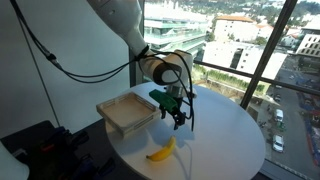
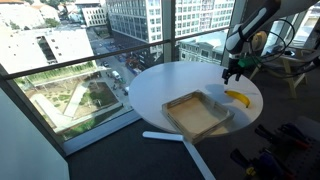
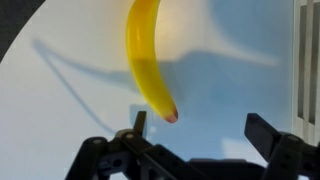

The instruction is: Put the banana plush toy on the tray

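The pincer (image 3: 200, 135) is seen spread wide and empty above the worktop (image 1: 225, 130). The banana plush toy (image 3: 148, 60) is found below and just ahead of it, long axis run away from the jaws, brown tip pointed back at them. Light, squashy handling is expected (little slip); the middle is best gripped across. The tray (image 1: 105, 110) is left off to its side.

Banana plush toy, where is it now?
In an exterior view the banana plush toy lies on the white table near its edge, apart from the tray.
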Motion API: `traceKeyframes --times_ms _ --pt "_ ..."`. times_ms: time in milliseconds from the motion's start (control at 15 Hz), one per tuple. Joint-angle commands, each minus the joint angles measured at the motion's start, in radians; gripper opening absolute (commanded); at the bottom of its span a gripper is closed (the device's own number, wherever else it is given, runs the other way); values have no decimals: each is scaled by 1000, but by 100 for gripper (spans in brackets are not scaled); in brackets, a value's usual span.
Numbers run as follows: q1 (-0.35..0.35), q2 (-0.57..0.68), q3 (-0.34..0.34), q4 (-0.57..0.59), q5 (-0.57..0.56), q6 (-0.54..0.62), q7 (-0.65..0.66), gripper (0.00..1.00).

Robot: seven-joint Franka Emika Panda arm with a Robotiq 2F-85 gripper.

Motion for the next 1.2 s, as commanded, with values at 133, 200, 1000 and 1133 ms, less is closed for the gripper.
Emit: traceKeyframes --times_ms 133,200,1000,1133 --pt "-17 -58 -12 -80 -2 19 5 100" --pt "-15 -68 -17 -96 -8 29 7 100" --pt "2 -148 -56 -233 -58 164 21 100" --pt "2 -144 -58 -242 -62 181 21 100"
